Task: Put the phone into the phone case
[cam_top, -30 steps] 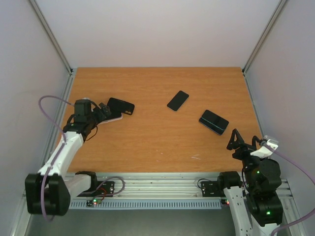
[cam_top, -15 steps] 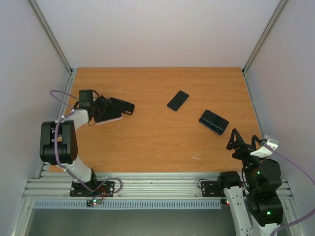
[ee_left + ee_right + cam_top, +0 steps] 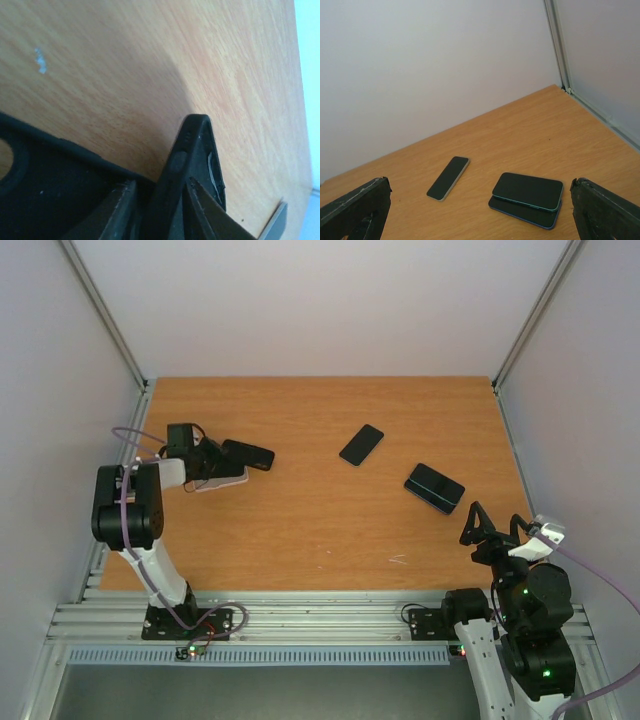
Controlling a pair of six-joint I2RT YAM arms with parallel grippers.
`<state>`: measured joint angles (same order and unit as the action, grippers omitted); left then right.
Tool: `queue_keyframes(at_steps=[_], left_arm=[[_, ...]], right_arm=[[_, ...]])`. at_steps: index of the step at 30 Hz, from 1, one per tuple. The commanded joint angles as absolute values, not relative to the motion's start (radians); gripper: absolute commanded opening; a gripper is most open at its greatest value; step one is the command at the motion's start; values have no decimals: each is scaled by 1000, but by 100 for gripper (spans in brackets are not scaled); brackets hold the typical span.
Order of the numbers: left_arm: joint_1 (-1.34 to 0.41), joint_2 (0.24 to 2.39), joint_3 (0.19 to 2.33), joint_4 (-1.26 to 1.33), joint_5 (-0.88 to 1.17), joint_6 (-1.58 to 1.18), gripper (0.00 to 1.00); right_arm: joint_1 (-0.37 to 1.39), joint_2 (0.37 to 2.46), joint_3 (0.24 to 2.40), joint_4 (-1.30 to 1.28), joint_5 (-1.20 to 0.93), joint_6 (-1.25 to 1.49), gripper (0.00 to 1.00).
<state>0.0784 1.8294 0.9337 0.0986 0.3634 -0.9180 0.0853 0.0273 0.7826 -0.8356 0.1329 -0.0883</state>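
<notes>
Near the left edge of the orange-brown wooden worktop (image 3: 320,540), we see the left gripper (image 3: 213,464) drawn narrow on the black soft phone case (image 3: 250,454). In the wrist view its fingers (image 3: 121,210) sit against either side of the case's raised wall, and one end of the case looks lifted off the wood. Beneath it lies a pale flat slab (image 3: 228,480); we cannot tell whether that is a phone or another case.

Toward the middle, nearer the far edge, the slim dark phone (image 3: 361,444) lies flat and bare, well apart from the case. Further right, close to the right edge, sits a stack of two dark phones (image 3: 434,487), the upper one rimmed in teal.

At the near right corner the right gripper (image 3: 496,521) hangs above the worktop, jaws wide with nothing between them.

We judge the task barely begun. The case is pinched, but no phone is in hand and none sits inside the case. Everything that matters is still to do: picking up a phone, bringing it to the case, lining the two up and pressing the phone home.
</notes>
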Motion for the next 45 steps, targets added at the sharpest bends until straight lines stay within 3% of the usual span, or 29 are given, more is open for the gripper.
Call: queue_keyframes(at_steps=[1,7,19,32,45], left_arm=[[82,1838,936,181,387,-910,22],[82,1778,911,181,394,-892,1],[32,1482,873,25,432,-792,0],[-204,1220,865,-341,538,-535,0],[-501,1109,800,-369,554,-288,0]], right_arm=[[95,14,783,-813,120,-97,98],[95,15,781,-811,113,-98,98],[99,45,789,-798,13,-107,98],[98,222,790,-673,-445,-126,99],[99,499,749,-488,-924,-128,98]])
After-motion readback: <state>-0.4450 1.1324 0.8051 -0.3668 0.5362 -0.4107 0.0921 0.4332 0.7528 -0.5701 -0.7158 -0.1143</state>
